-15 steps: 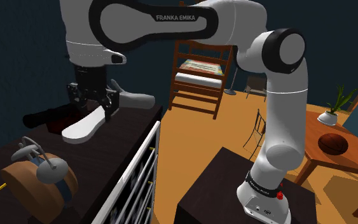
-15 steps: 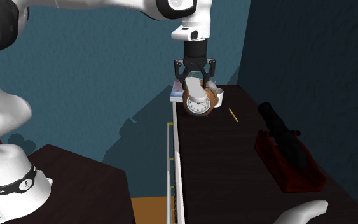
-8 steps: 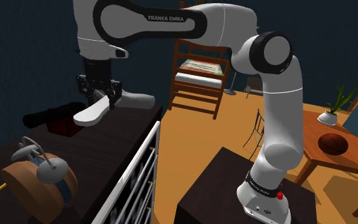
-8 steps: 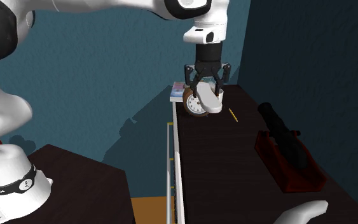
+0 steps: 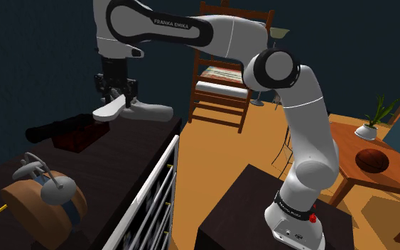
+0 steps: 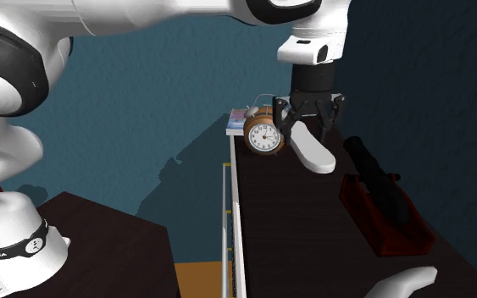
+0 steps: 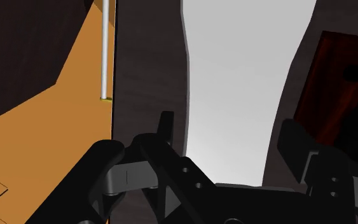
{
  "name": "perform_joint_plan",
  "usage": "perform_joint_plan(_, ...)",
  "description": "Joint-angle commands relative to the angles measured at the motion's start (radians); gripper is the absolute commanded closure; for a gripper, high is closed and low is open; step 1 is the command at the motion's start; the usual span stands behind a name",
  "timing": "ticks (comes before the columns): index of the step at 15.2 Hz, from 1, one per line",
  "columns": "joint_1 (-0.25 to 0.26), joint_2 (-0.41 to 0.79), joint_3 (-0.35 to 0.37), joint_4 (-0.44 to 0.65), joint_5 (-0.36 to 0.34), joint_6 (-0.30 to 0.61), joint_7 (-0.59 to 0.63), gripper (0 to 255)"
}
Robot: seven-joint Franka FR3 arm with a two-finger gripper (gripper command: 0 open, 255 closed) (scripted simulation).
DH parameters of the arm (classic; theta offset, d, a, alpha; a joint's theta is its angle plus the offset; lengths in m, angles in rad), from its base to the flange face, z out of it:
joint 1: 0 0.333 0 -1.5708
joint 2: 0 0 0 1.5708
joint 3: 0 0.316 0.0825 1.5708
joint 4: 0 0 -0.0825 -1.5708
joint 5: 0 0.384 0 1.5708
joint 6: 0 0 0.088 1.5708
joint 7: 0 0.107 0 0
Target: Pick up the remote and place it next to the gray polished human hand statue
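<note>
Transit looks like the step in hand. The all-black two-finger gripper (image 5: pixel 116 91) has its fingers closed down to the width of the long, rounded white remote (image 5: pixel 110 110) and clasps it near one end. The rest of the remote slants down and away below the fingers, clear of the dark wooden tabletop (image 6: pixel 296 233).

A second ago, in the second exterior view, the gripper (image 6: pixel 313 114) hung with the remote (image 6: pixel 313 151) in front of the round brown alarm clock with the white face (image 6: pixel 263 135). Since then it has travelled along the table, leaving the clock behind. The remote now hangs just beside the black cannon-shaped model on its dark red base (image 6: pixel 385 199).

In the shoulder view the same move has brought the remote close to the pale grey, smooth human hand statue (image 5: pixel 148 110) lying at the table's end. How much depth separates them I cannot tell.

In the wrist view the remote (image 7: pixel 234 89) spans the gap between the fingers (image 7: pixel 165 127).

For the task, I judge the pickup done and most of the carry covered. What remains is a short approach, a descent onto bare tabletop beside the statue, and the release.
</note>
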Motion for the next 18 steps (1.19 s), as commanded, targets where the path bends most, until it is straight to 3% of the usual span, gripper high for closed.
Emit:
perform_joint_plan(1, -0.003, 0.015, -0.006, 0.015, -0.005, 0.0, -0.014, 255)
perform_joint_plan(18, -0.07, -0.005, -0.007, -0.259, -0.004, 0.243, 0.011, 255)
